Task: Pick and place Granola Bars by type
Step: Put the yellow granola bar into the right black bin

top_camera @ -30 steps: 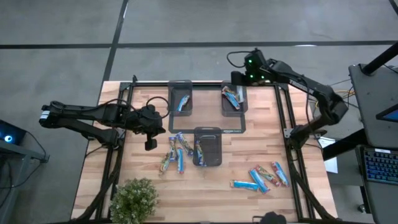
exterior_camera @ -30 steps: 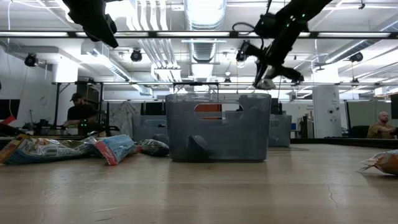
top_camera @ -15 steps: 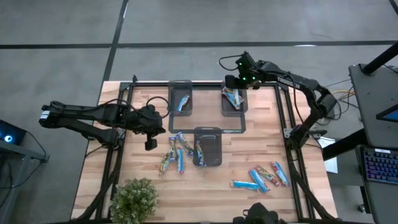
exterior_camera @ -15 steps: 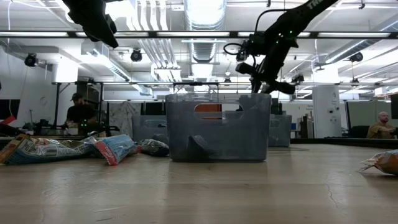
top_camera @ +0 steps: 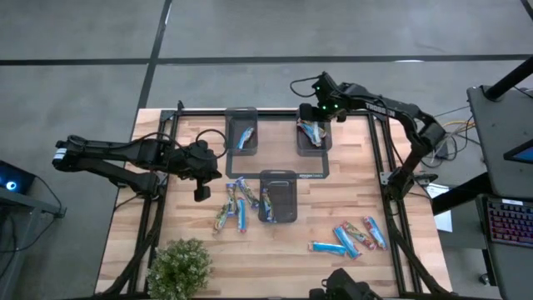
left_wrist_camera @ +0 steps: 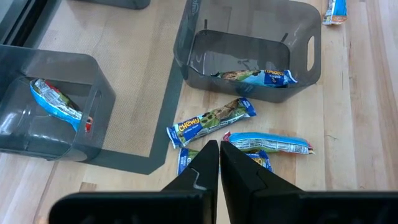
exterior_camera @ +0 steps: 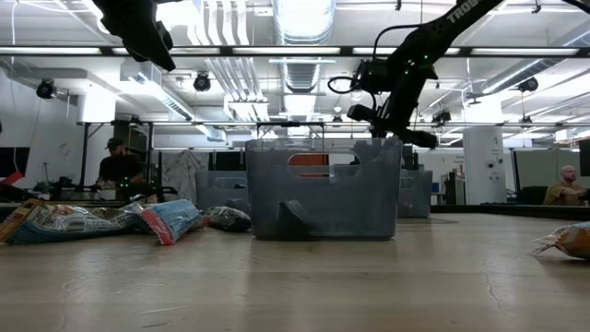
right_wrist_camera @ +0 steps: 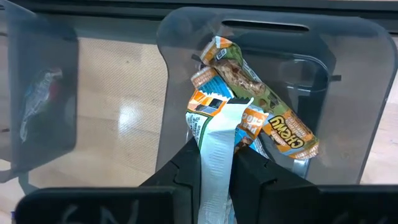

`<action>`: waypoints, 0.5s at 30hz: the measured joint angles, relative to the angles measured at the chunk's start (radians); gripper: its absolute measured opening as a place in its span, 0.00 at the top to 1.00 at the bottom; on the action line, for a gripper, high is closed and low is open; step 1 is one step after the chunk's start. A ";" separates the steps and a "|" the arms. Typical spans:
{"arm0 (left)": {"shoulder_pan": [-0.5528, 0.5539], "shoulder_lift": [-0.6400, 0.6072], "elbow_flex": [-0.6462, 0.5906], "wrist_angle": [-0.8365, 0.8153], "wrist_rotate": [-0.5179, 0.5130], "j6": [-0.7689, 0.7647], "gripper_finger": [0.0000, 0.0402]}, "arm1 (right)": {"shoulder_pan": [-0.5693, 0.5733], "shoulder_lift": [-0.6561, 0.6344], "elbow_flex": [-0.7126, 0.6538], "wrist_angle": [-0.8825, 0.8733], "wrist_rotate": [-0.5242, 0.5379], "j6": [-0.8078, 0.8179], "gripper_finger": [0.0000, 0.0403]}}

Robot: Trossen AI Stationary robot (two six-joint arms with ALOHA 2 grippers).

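The right gripper [right_wrist_camera: 216, 163] is pinching a granola bar [right_wrist_camera: 214, 134] by its end directly over the far right tray [right_wrist_camera: 348, 93], its long axis running forward from the jaws, while the left gripper [left_wrist_camera: 219, 163] is waiting shut above the loose bars [left_wrist_camera: 211, 121].

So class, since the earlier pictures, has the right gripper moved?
Yes. In the high view the right gripper has shifted leftward along the table's far edge and now sits at the far rim of the far-right tray.
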 joint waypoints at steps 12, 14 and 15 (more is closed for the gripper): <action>0.000 0.000 0.000 0.000 0.000 0.000 1.00 | -0.002 0.000 -0.001 0.000 0.000 -0.013 0.83; 0.000 0.000 0.000 0.000 0.000 0.000 1.00 | -0.002 0.000 -0.001 0.000 0.000 -0.013 0.78; 0.000 0.000 0.000 0.000 0.000 0.000 1.00 | -0.002 0.000 -0.001 -0.001 0.000 -0.011 0.75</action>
